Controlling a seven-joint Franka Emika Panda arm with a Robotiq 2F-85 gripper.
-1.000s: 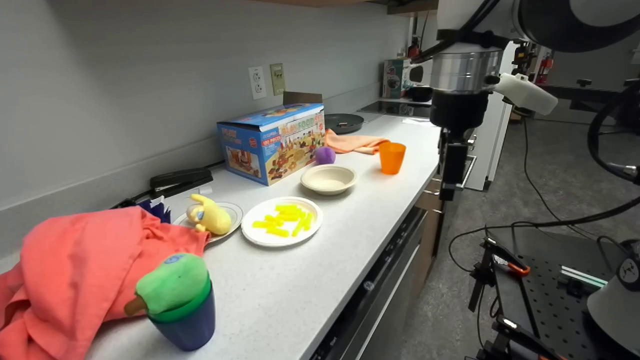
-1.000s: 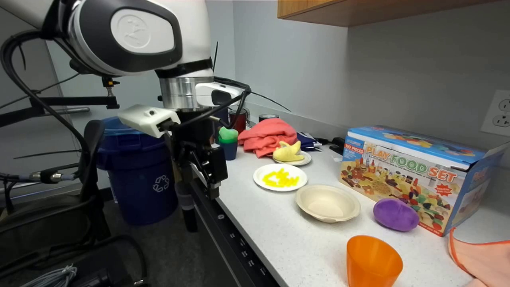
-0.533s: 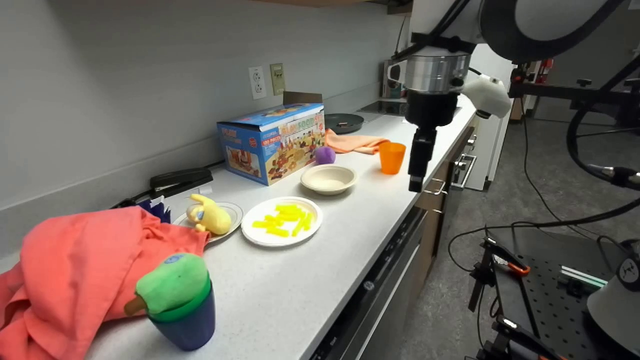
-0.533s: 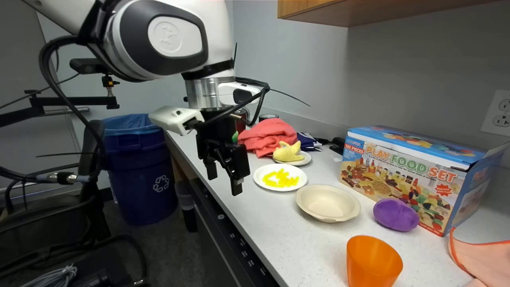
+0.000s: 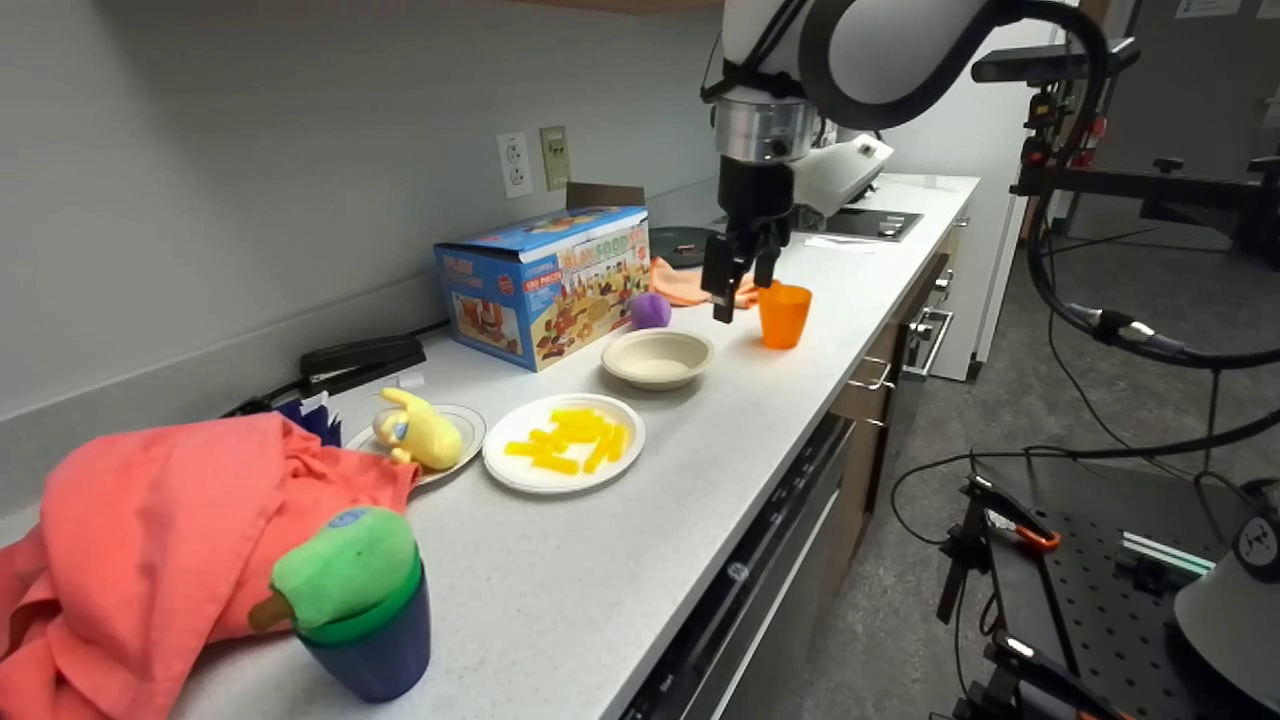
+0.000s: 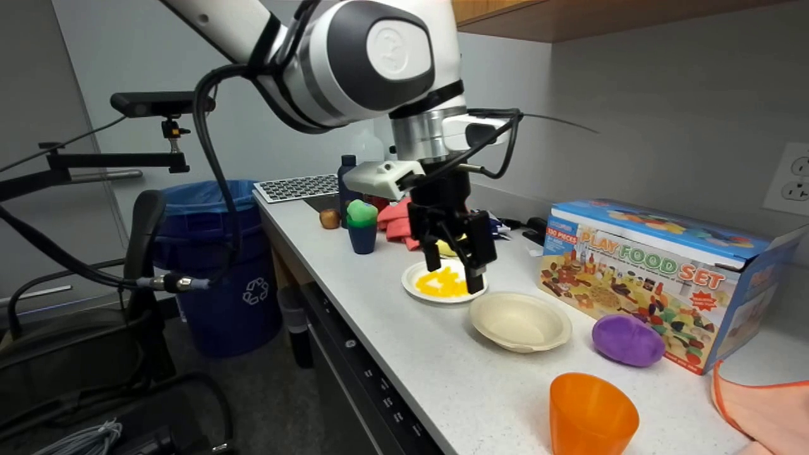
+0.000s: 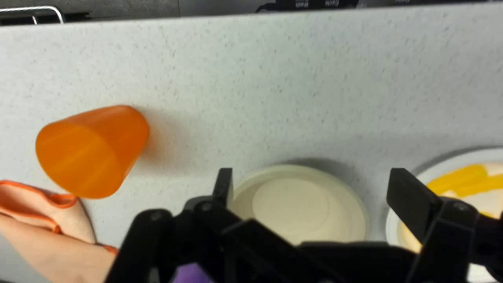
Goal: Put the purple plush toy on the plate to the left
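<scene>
done: zilch tbh; my gripper [image 6: 454, 277] hangs jaws apart, empty; purple plush toy [image 6: 628, 341] sits just beside Play Food Set box [image 6: 638, 272]; to go: grab, drop on flat white plate [image 5: 520, 420]

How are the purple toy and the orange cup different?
The purple toy is a rounded lump; the orange cup is hollow and open-topped. The cup stands taller than the toy. The toy sits close to the box; the cup is farther from it. Both rest on the counter.
</scene>
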